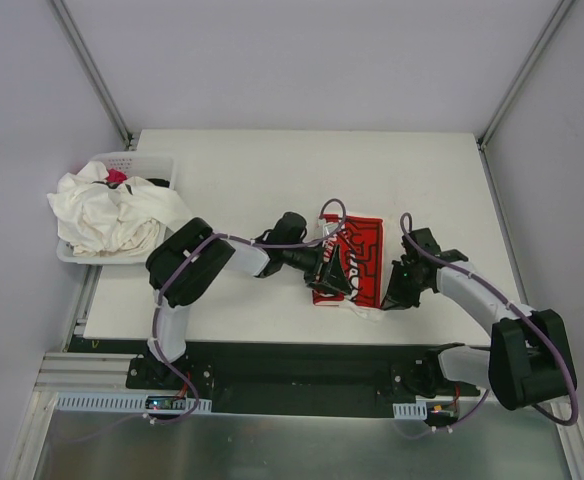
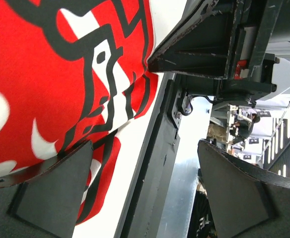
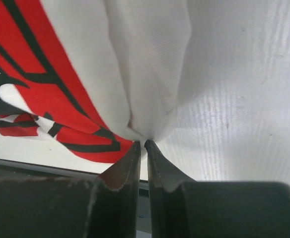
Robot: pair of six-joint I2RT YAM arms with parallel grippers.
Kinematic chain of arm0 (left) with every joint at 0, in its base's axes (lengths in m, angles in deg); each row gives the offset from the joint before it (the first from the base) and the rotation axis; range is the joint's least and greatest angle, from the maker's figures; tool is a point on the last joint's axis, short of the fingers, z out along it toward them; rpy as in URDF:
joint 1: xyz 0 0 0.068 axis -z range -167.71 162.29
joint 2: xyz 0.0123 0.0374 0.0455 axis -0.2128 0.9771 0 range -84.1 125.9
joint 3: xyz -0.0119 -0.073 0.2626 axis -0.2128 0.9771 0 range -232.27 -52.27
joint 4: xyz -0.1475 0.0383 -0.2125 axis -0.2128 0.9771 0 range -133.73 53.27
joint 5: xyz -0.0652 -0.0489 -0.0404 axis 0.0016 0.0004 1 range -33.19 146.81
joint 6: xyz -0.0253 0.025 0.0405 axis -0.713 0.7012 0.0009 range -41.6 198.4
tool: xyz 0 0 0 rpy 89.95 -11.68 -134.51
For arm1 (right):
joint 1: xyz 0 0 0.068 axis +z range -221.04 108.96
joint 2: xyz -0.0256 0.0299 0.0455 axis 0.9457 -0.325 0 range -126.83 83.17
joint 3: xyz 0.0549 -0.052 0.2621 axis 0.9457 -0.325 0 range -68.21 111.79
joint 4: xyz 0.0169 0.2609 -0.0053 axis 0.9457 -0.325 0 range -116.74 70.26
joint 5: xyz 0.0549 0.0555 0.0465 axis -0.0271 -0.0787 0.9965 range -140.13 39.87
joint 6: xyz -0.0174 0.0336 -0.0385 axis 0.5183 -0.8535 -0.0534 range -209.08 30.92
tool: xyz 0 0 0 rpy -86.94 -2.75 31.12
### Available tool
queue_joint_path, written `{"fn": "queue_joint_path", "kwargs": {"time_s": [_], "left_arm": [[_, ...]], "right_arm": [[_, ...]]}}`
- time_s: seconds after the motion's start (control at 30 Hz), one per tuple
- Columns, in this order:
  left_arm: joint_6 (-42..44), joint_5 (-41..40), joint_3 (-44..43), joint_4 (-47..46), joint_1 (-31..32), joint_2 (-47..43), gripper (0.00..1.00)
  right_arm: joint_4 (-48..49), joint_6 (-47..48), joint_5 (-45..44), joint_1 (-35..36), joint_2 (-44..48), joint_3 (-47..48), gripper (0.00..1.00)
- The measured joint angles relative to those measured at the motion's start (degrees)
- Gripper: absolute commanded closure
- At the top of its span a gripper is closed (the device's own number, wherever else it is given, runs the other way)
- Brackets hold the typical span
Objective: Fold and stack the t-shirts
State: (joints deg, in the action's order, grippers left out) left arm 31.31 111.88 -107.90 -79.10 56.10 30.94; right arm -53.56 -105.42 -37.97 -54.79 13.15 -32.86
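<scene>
Upper left, top view: white perforated plastic basket (image 1: 137, 158) mostly buried under off-white cotton t-shirts (image 1: 102, 215); pink scrap (image 1: 117, 177) too small to identify. Centre: red, black and white printed t-shirt (image 1: 365, 240) partly hidden behind left gripper (image 1: 332, 272), cropped in wrist views.

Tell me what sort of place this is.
Likely a robotics lab work cell, not a home: a white table fenced by metal frame posts and blank walls, robot arms bolted at its near edge.

Black-and-white arms (image 1: 187, 262), purple cables (image 1: 334, 204)
</scene>
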Motion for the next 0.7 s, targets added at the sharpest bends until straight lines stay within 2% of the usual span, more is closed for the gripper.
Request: {"fn": "queue_joint_path", "kwargs": {"time_s": [0.33, 0.53, 0.7], "left_arm": [[0.0, 0.4, 3.3, -0.4, -2.6, -2.3, 0.14], [0.4, 0.1, 3.3, 1.6, -2.7, -3.6, 0.14], [1.5, -0.3, 3.3, 3.7, -2.7, -5.4, 0.14]], "right_arm": [[-1.4, 1.4, -1.3, -1.4, -2.4, 1.7, 0.87], [-3.2, 2.4, -1.7, -4.7, -1.6, 11.8, 0.85], [1.8, 2.1, -0.9, -6.3, -3.3, 20.5, 0.85]]}}
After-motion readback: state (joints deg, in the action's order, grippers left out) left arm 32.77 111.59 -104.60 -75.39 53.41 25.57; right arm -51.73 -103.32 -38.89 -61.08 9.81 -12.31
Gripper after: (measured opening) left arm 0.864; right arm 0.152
